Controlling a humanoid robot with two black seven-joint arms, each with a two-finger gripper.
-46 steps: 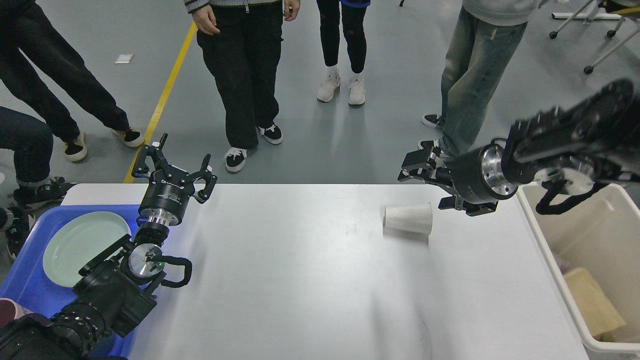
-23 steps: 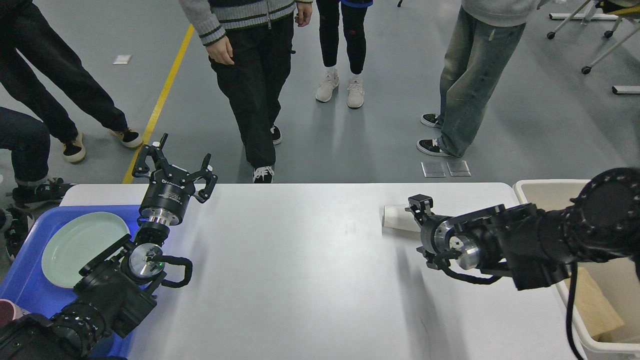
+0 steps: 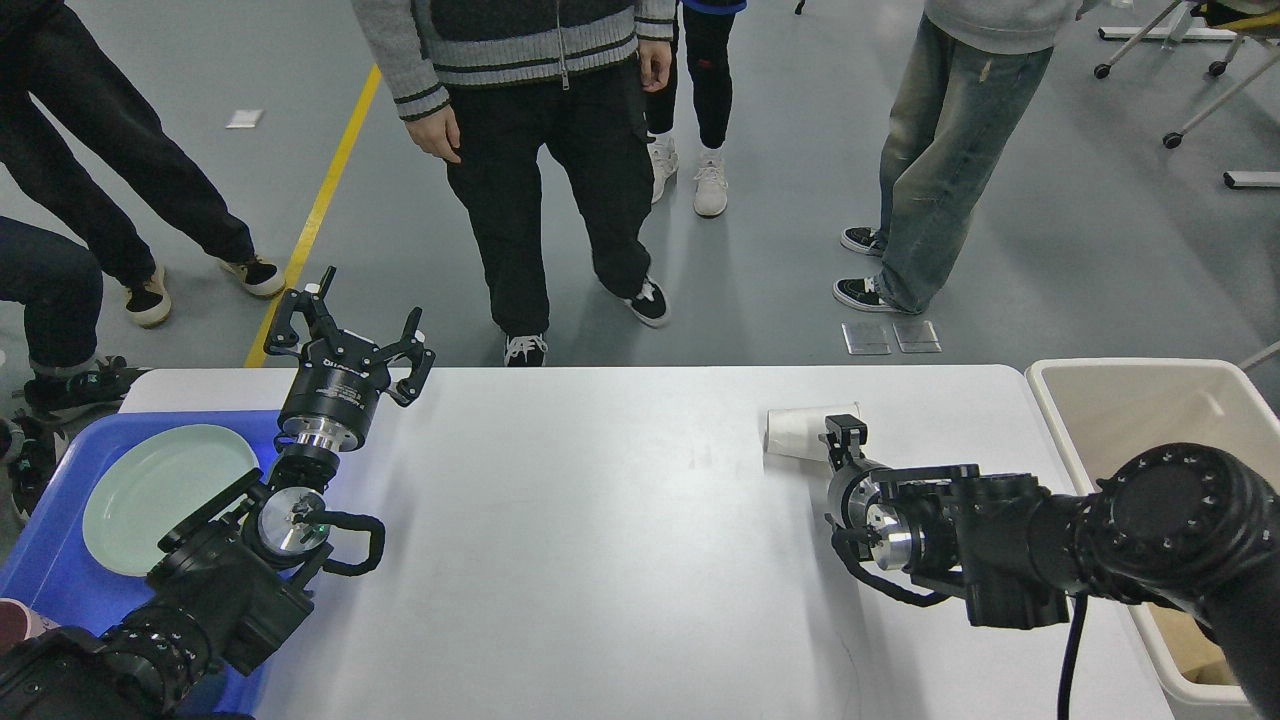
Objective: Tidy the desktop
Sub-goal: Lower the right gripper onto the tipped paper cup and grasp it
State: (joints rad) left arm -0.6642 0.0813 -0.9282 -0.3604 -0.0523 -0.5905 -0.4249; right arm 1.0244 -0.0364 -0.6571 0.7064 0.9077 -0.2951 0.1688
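Observation:
The white desktop (image 3: pixel 600 560) fills the lower part of the head view. A white paper cup (image 3: pixel 793 432) lies on its side on it, right of centre near the far edge. My right gripper (image 3: pixel 842 440) is low over the desktop at the cup's right end. It is seen end-on and dark, so its fingers cannot be told apart, nor whether they touch the cup. My left gripper (image 3: pixel 350 322) is open and empty, raised above the desktop's far left part.
A blue tray (image 3: pixel 45 585) holding a pale green plate (image 3: pixel 160 495) sits at the left edge under my left arm. A beige bin (image 3: pixel 1125 375) stands off the right end. Several people stand close beyond the far edge.
My right arm has swung down from above the far edge to the desktop and drawn in beside the cup. A person has stepped closer. My left arm has not moved.

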